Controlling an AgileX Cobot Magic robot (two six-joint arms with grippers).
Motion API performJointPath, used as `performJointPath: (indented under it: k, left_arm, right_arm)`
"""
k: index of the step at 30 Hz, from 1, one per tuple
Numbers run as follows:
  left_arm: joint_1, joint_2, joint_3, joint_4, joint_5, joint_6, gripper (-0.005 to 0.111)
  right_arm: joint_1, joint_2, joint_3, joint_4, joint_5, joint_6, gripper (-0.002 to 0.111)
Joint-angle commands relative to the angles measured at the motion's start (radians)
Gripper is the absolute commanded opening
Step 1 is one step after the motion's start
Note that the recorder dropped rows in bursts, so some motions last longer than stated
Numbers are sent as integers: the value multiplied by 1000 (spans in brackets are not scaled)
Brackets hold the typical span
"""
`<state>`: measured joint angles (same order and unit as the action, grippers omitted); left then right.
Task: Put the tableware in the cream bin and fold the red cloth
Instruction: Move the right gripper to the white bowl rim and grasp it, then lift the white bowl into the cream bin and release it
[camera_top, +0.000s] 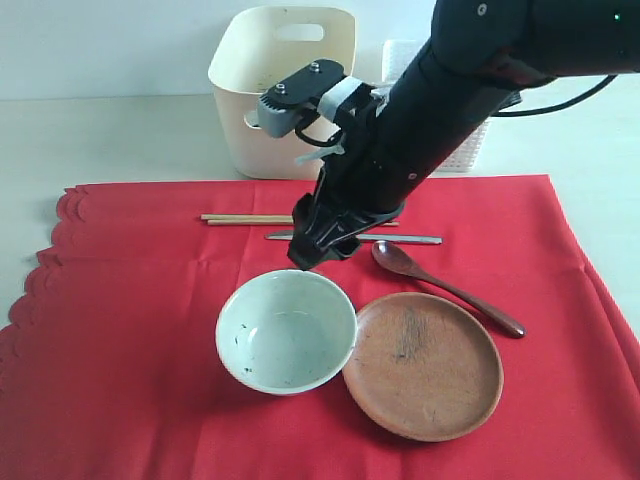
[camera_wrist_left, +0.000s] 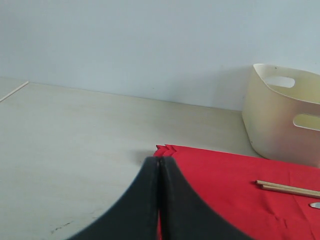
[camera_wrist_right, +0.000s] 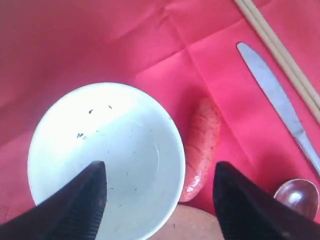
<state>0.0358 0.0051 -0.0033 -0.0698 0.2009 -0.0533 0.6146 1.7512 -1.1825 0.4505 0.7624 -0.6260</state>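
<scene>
exterior view is showing the right end effector (camera_top: 318, 252) hanging just above the far rim of the pale speckled bowl (camera_top: 286, 330), reaching in over the middle of the red cloth (camera_top: 130, 330). its jaws are standing wide apart and gripping nothing. in the right wrist view one finger is sitting over the bowl's inside and the other outside it, so it is probably lining up to pinch the wall and lift the bowl.

the bowl is sitting upright, just beside the round wooden plate (camera_top: 425, 365) on its right, perhaps touching it. a pinkish sausage-shaped item (camera_wrist_right: 202, 150) is lying against the bowl's far right side, possibly getting in the outer finger's way. farther back the dark wooden spoon (camera_top: 440, 285), slim knife (camera_top: 415, 239) and chopsticks (camera_top: 245, 218) are lying flat and apart, each reachable alone.

the cream bin (camera_top: 250, 90) is standing open on the bench (camera_top: 100, 140) just beyond the cloth's far edge, with a white lattice basket (camera_top: 470, 150) to its right. the cloth is lying spread and unfolded, since the tableware is resting on it.

the left end effector (camera_wrist_left: 160, 162) is hanging near a left corner of the cloth, fingers pressed together and holding nothing.

no brand, label or writing is showing anywhere.
</scene>
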Motion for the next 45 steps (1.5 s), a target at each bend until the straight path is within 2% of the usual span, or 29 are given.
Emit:
performJointPath:
  k: [1, 12, 14, 19, 22, 35, 45]
  left_arm:
    - [2, -5, 3, -3, -2, 6, 0]
    - [2, -5, 3, -3, -2, 6, 0]
    - [2, -5, 3, -3, -2, 6, 0]
    - [2, -5, 3, -3, -2, 6, 0]
    - [2, -5, 3, -3, -2, 6, 0]
    - [2, -5, 3, -3, -2, 6, 0]
    - [2, -5, 3, -3, -2, 6, 0]
  right_arm:
    - [1, 7, 50, 110, -43, -108, 59]
    - [1, 184, 61, 115, -132, -115, 59]
    - [1, 204, 61, 119, -135, -140, 56]
    - [1, 206, 61, 119, -168, -132, 13]
    - [1, 206, 61, 119, -170, -132, 0]
    - [1, 202, 60, 140, -160, -105, 0]
    - [1, 98, 60, 233, -162, -106, 0]
